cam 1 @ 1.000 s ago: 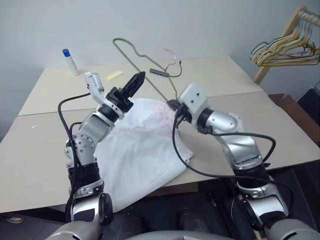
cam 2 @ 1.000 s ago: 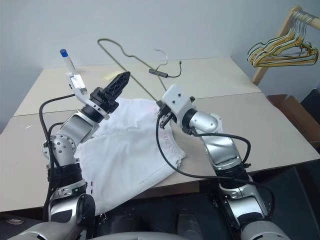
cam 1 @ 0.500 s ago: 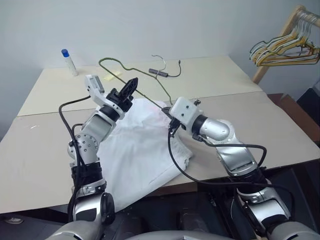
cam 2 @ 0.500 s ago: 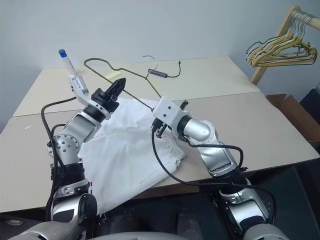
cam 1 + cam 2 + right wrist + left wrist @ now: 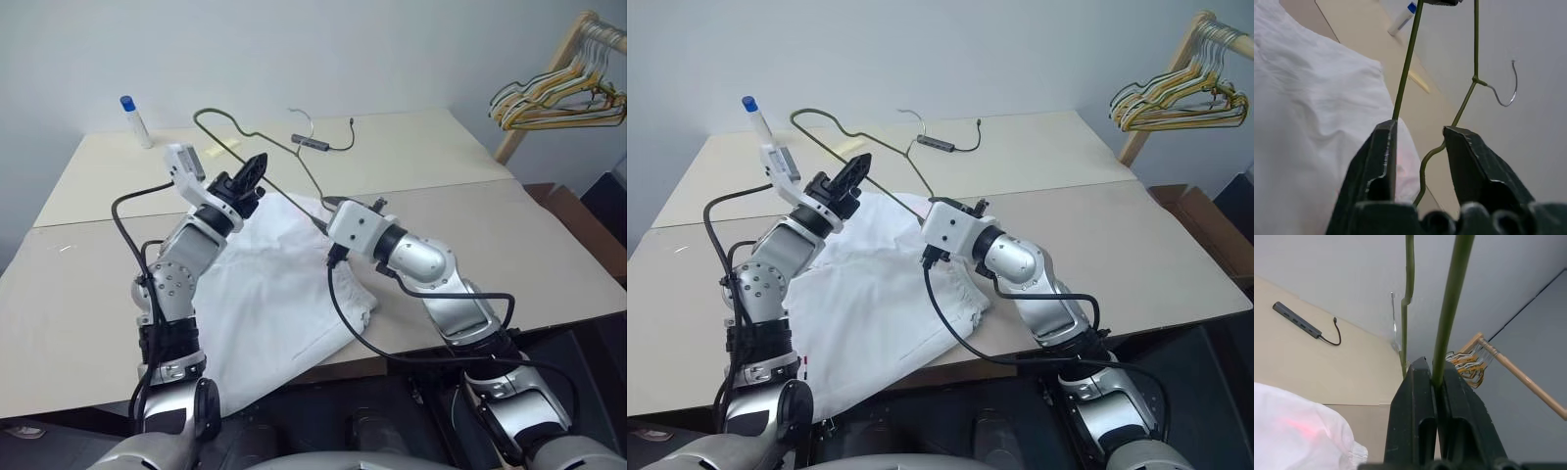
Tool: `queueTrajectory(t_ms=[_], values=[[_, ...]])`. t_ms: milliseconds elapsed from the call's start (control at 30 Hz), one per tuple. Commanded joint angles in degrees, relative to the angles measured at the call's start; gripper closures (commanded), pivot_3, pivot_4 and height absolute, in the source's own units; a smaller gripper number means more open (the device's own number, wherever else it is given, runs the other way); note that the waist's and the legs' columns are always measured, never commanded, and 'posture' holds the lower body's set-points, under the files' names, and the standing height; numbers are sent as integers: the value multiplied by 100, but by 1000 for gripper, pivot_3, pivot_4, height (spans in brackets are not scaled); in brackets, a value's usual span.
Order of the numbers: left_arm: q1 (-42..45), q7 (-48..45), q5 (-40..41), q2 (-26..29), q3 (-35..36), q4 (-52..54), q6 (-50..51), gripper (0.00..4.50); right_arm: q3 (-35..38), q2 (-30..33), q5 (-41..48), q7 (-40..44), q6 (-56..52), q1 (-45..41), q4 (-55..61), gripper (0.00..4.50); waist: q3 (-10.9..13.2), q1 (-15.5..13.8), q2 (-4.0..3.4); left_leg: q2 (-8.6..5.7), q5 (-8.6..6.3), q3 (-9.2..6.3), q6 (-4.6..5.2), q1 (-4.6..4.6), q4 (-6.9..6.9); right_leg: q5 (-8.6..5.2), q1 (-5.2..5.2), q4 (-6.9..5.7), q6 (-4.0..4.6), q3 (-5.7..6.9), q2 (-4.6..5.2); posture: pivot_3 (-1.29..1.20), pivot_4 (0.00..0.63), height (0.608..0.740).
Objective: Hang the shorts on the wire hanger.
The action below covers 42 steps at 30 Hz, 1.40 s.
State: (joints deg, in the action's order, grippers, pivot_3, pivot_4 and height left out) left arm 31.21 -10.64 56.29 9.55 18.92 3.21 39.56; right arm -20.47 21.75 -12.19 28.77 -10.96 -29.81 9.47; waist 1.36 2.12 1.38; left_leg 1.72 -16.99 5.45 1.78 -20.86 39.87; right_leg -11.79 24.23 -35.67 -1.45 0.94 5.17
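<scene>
The left gripper (image 5: 1436, 382) is now clamping the wire hanger (image 5: 284, 147) at eleven o'clock of the shorts (image 5: 274, 294), while the right gripper (image 5: 1418, 147) is letting go, fingers half-spread: a handover.

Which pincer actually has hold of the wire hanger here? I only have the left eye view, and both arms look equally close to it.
Observer: The left wrist view settles it. The left pincer is shut on the wire hanger, with the wire pinched tight between its jaws.
Operator: And the right one, is it gripping too?
Observer: No. In the right wrist view the right pincer is open. Its jaws stand apart and the hanger's wire runs up through the gap unclamped.
</scene>
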Motion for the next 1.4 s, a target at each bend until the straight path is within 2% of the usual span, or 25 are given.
queueTrajectory(t_ms=[33,100,167,267,367,433,500,633,933,1400], values=[[149,-620,83,320,108,145,-163,4500,630,-23,834,422,-318,-103,448,1369,0,1,0,0,0,0,0,-1,0,0,0,0,0,0,0,16,0,740],[173,-1059,204,589,162,133,-100,4500,1083,-54,1884,947,-1161,-94,763,711,1,5,1,1,0,-1,1,-2,0,0,1,0,0,2,-2,19,0,740],[188,-1766,311,1034,208,121,-20,4500,1518,312,2907,1706,-1984,-161,950,33,1,3,1,6,-2,-1,3,-2,0,0,1,1,0,4,-2,20,0,740],[302,-2549,593,1598,389,-70,158,4500,1949,952,4045,2593,-3024,-430,917,33,2,7,0,7,-6,-2,10,-5,1,0,-1,8,1,11,0,17,0,740],[332,-3541,1004,2098,551,-246,428,4500,2054,1458,4877,3211,-4021,-809,572,33,2,8,0,10,-8,-3,14,-5,0,0,-1,15,1,17,-1,13,0,740],[292,-4384,1251,2369,619,-295,563,4500,1983,1640,5352,3605,-4677,-1065,202,33,2,37,0,12,-8,-2,14,-3,-4,-1,0,16,3,17,-4,11,0,740],[313,-4849,1431,2508,633,-410,714,4500,1904,1647,5668,3833,-5075,-1226,-94,33,2,38,0,14,-8,-2,14,-2,-6,-1,-2,20,4,19,-5,11,0,740],[350,-5315,1517,2546,558,-479,793,4500,1581,1434,5821,3930,-5545,-1482,-601,33,2,32,0,12,-8,-3,14,-6,-4,0,-2,20,3,19,-4,11,0,740],[391,-5425,1206,2251,375,-450,474,4500,1363,861,5857,3736,-5840,-1727,-789,33,2,13,0,11,-7,-7,12,-26,-2,2,8,26,0,24,-1,17,0,740],[329,-5441,1058,1973,308,-482,320,4500,1299,727,5942,3492,-5904,-1795,-673,33,2,10,0,11,-8,-7,13,-28,-2,4,7,33,-3,27,-1,13,0,740]])
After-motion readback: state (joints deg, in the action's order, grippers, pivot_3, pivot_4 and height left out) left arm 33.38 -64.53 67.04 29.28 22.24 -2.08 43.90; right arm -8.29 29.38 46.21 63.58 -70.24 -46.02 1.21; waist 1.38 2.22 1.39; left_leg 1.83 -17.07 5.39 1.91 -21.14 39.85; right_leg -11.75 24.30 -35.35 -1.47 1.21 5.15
